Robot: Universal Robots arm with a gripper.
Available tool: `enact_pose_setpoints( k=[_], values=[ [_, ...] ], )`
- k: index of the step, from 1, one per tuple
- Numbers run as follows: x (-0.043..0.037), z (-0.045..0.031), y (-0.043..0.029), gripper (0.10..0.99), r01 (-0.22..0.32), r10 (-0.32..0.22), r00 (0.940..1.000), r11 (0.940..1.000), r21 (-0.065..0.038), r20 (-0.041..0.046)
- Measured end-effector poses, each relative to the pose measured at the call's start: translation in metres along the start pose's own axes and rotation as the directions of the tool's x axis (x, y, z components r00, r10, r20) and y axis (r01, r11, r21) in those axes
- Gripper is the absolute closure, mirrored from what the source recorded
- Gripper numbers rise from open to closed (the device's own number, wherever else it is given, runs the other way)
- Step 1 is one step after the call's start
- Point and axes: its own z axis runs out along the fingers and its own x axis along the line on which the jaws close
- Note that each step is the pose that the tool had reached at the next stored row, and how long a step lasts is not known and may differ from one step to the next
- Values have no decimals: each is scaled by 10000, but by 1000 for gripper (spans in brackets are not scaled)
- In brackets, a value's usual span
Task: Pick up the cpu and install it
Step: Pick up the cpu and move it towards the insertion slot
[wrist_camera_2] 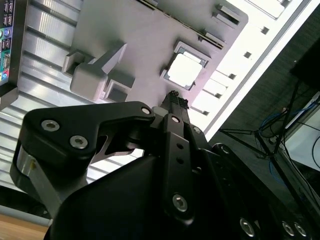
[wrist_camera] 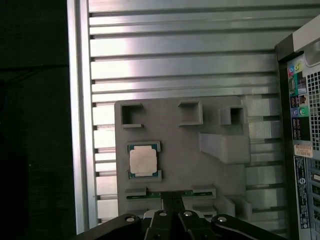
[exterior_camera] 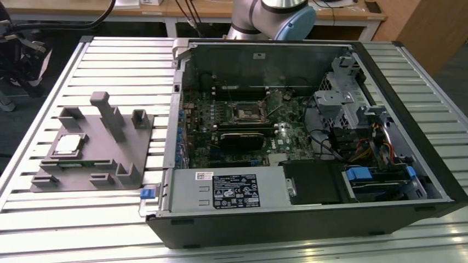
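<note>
The cpu (exterior_camera: 67, 144) is a small square chip with a pale silvery top. It lies flat in a recess of the grey plastic holder (exterior_camera: 98, 156), at the exterior view's left. Both wrist views look down on the cpu (wrist_camera_2: 184, 70) (wrist_camera: 143, 161) in the holder (wrist_camera_2: 140, 35) (wrist_camera: 180, 137). My gripper (wrist_camera_2: 174, 98) (wrist_camera: 173, 200) hangs well above the holder, its fingertips pressed together with nothing between them, off to one side of the chip. The black socket (exterior_camera: 246, 112) with its metal frame sits on the motherboard inside the open computer case (exterior_camera: 409, 109).
The case lies on its side on a slatted aluminium table (exterior_camera: 109, 60), with a labelled grey metal box (exterior_camera: 227, 189) along its near wall and drive cages and cables at the exterior view's right. Upright posts (exterior_camera: 109, 118) rise from the holder. The arm's base (exterior_camera: 274, 16) stands behind the case.
</note>
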Motion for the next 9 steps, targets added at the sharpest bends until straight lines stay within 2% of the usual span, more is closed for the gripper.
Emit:
enact_pose_setpoints(
  k=[9],
  values=[
    [1,45,-2,980,0,0,10000,10000,1,-1]
  ],
)
